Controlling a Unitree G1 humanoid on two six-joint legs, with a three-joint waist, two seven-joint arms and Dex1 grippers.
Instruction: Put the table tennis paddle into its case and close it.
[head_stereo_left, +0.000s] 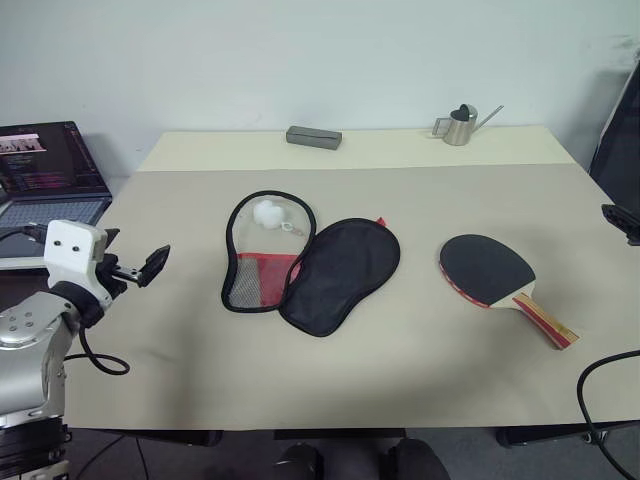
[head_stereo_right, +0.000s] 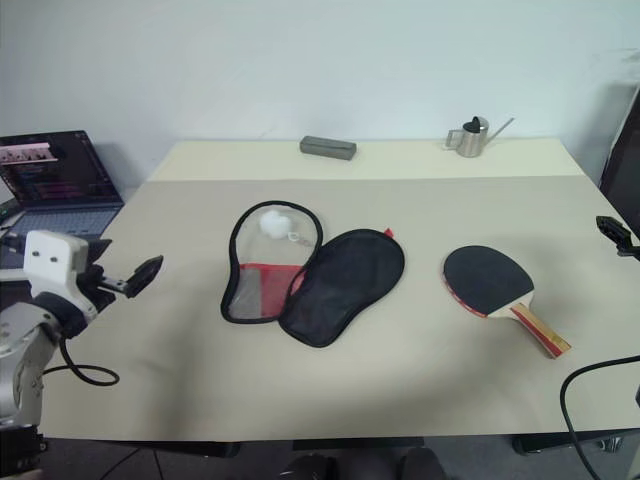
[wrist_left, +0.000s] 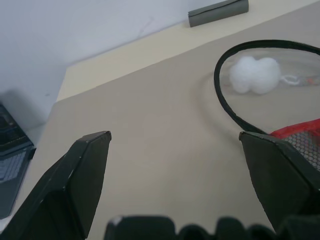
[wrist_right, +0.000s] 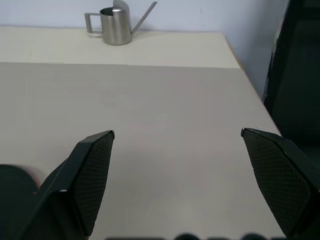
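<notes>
Both grippers are hanging spread and empty: the left gripper (head_stereo_left: 150, 266) near the worktop's (head_stereo_left: 180, 350) left edge, the right gripper (wrist_right: 177, 150) at its right edge. The likeliest slip is the table tennis paddle (head_stereo_left: 497, 279) skidding away when pinched by its thin blade, or the limp case (head_stereo_left: 310, 262) bunching and blocking entry. The paddle is lying flat, right of centre, black rubber up, striped handle pointing near-right. The case is lying unzipped at centre, mesh half left, white fluffy charm (head_stereo_left: 268, 212) inside.
</notes>
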